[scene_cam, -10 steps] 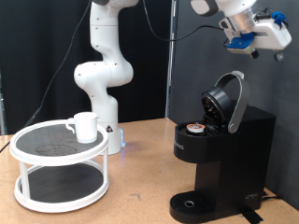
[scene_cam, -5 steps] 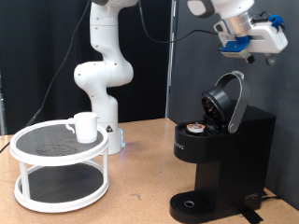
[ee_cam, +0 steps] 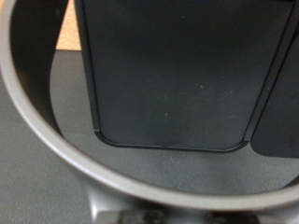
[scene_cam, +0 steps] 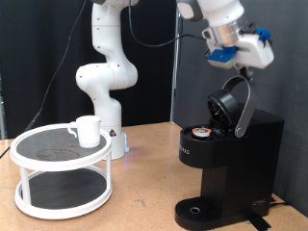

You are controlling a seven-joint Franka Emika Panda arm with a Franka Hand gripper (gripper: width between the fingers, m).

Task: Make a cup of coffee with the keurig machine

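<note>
The black keurig machine (scene_cam: 236, 154) stands at the exterior view's right with its rounded lid (scene_cam: 231, 104) raised. A small brown-topped pod (scene_cam: 200, 133) sits in the open chamber. My gripper (scene_cam: 256, 53) hangs in the air just above the raised lid, holding nothing that I can see. The white cup (scene_cam: 88, 130) stands on the top tier of a round rack at the exterior view's left, far from the gripper. The wrist view is filled by the machine's black surface (ee_cam: 177, 75) and the lid's curved grey handle (ee_cam: 56, 149); my dark fingertips show at its bottom edge.
The white two-tier round rack (scene_cam: 38, 159) stands on the wooden table (scene_cam: 144, 202). The arm's white base (scene_cam: 104, 77) rises behind it. A black curtain (scene_cam: 38, 58) hangs behind. The drip base (scene_cam: 197, 210) under the spout holds nothing.
My gripper has moved towards the exterior view's left and a little down, coming closer over the raised lid. The machine, pod and cup have not moved.
</note>
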